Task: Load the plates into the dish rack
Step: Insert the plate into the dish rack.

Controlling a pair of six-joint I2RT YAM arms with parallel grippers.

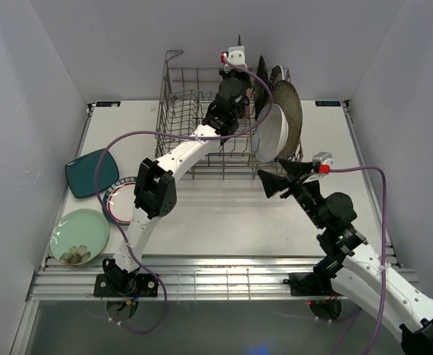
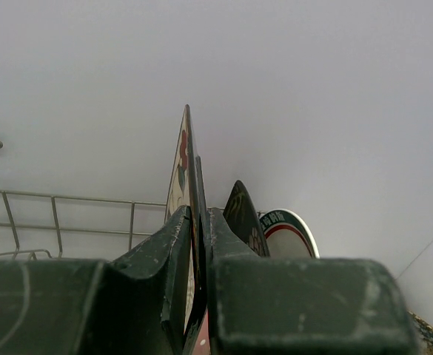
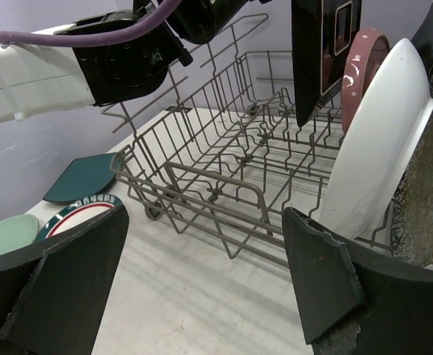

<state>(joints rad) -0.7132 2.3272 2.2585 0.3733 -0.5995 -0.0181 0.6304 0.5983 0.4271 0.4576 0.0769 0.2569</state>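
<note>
We saw a white counter (image 1: 223, 222) with the grey wire dish rack (image 1: 178, 118) standing on its far half. Three plates lay flat on the counter's left side. A teal square plate (image 1: 90, 172) sat farthest back, a teal-rimmed round plate (image 1: 118, 200) just beside it, and a pale green plate (image 1: 79, 237) with a flower print nearest the front edge.

Nothing legible, teal stickers (image 1: 328, 103) too tiny to read, markings on a green plate rim (image 2: 278, 217) blurred (maybe characters)

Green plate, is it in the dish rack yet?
No, the green plate lies flat on the table, off to the left of the dish rack.
</note>
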